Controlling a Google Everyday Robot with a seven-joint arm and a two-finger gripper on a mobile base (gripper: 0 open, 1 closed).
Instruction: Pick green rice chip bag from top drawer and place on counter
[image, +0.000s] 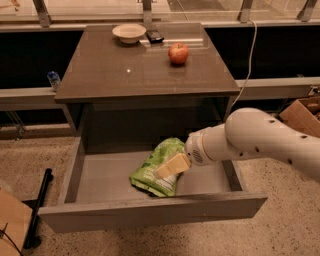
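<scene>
The green rice chip bag (152, 172) lies crinkled in the middle of the open top drawer (100, 182), its white label panel facing up. My gripper (170, 166) reaches in from the right on a white arm and is over the bag's upper right part, still some way above it. The counter (125, 70) is the glossy grey-brown top above the drawer.
On the counter stand a red apple (178, 53), a pale bowl (129, 33) and a small dark object (154, 36) at the back. A cardboard box (305, 112) is at the right, a black pole (40, 205) on the floor at the left.
</scene>
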